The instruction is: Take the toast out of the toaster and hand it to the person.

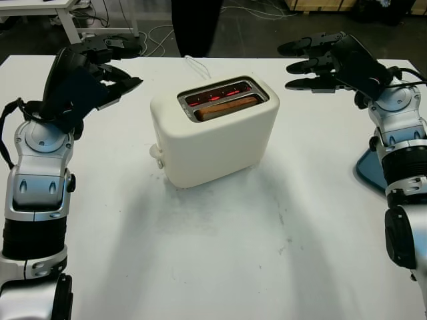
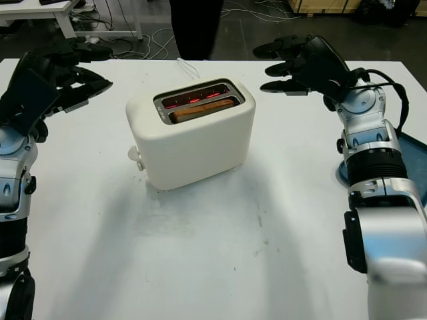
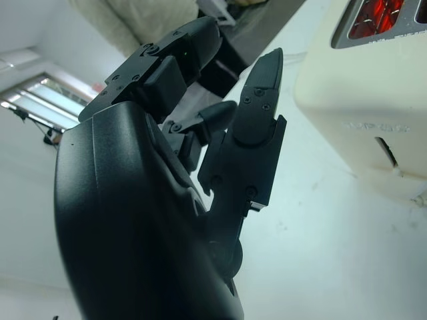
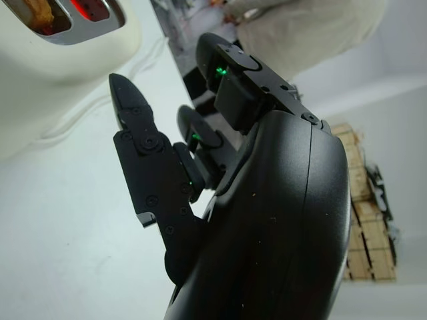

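A cream toaster (image 1: 217, 133) stands on the white table (image 1: 220, 267), its slots glowing red inside. A brown slice of toast (image 1: 228, 107) sits in the near slot, its top edge level with the slot. My left hand (image 1: 110, 70) hovers open to the left of the toaster, well apart from it. On the other side my right hand (image 1: 310, 63) is open too, held above the table at the toaster's far right. A person in dark trousers (image 1: 195, 27) stands behind the table's far edge.
A blue plate (image 1: 370, 170) lies at the table's right edge, partly behind my right arm. The toaster's white cord (image 1: 195, 65) runs off the far edge. Cables and desk legs are on the floor beyond.
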You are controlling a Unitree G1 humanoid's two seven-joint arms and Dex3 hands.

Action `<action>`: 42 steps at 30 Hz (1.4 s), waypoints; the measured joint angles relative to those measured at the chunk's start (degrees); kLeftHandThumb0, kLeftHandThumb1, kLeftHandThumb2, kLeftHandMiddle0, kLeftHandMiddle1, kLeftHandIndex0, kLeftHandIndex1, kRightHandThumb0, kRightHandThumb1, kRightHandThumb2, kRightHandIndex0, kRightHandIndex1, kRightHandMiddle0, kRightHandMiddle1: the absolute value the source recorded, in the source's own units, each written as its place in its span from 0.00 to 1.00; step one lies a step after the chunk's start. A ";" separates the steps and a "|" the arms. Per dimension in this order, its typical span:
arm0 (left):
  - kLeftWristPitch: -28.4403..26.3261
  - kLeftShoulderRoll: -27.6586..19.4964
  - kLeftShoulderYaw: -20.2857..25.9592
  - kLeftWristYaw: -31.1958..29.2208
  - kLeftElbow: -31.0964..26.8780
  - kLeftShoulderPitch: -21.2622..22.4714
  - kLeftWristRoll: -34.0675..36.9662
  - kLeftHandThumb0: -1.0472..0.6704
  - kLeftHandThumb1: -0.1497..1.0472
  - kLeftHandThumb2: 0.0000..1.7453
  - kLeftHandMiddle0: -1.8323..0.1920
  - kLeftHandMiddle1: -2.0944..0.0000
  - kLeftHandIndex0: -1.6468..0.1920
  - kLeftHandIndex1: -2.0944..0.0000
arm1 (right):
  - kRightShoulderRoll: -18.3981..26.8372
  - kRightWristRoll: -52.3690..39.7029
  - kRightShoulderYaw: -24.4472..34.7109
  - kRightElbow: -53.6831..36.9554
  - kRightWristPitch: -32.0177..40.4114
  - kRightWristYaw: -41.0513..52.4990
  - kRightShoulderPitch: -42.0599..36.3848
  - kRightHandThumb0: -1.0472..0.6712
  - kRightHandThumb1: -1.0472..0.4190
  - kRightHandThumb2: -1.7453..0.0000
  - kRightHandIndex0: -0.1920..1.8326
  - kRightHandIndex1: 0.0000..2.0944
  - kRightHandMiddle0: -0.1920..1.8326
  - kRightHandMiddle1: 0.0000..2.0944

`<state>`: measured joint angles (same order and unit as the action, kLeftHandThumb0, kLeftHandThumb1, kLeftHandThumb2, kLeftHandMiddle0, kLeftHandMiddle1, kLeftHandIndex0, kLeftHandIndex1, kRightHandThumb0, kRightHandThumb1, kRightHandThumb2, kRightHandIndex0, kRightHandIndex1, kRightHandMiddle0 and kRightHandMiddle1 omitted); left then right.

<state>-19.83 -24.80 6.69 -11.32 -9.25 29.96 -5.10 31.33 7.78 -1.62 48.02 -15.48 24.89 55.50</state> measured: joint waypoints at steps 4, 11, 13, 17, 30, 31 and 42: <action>0.03 0.00 0.00 0.00 0.08 0.00 0.10 0.39 0.85 0.00 0.69 0.49 0.55 0.78 | 0.00 -0.03 -0.01 -0.41 0.00 0.08 0.00 0.46 0.21 1.00 0.51 0.01 0.46 0.01; 0.03 0.00 0.00 0.00 0.08 0.00 0.01 0.39 0.85 0.00 0.68 0.49 0.55 0.77 | 0.00 0.00 -0.06 -0.49 0.00 0.08 -0.02 0.45 0.20 1.00 0.50 0.01 0.46 0.00; 0.02 0.00 0.00 0.00 0.08 0.00 0.01 0.40 0.85 0.00 0.69 0.49 0.56 0.77 | 0.00 0.00 -0.07 -0.80 0.02 0.08 -0.08 0.46 0.20 1.00 0.50 0.00 0.46 0.00; 0.02 0.00 0.00 0.00 0.07 0.00 0.01 0.40 0.85 0.00 0.68 0.49 0.56 0.77 | 0.00 0.07 -0.21 -0.85 0.07 0.08 -0.08 0.45 0.20 1.00 0.51 0.01 0.46 0.00; 0.02 0.00 0.01 -0.01 0.08 0.00 0.00 0.39 0.86 0.00 0.68 0.50 0.58 0.76 | -0.28 -0.02 -0.30 -1.81 1.62 0.47 -0.61 0.45 0.20 1.00 0.51 0.01 0.48 0.01; 0.00 0.00 0.01 -0.01 0.07 0.00 0.00 0.39 0.85 0.00 0.68 0.50 0.58 0.76 | -0.33 -0.02 -0.30 -1.88 1.62 0.49 -0.71 0.45 0.20 1.00 0.51 0.01 0.47 0.01; -0.60 0.02 0.00 -0.01 -0.04 -0.01 0.02 0.39 0.85 0.00 0.68 0.50 0.58 0.75 | -0.44 0.26 -0.45 -4.36 3.39 0.26 -2.27 0.46 0.20 1.00 0.52 0.01 0.48 0.01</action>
<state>-20.43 -24.77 6.70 -11.32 -9.28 29.95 -5.08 30.89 8.03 -2.07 43.66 -12.09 25.15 53.23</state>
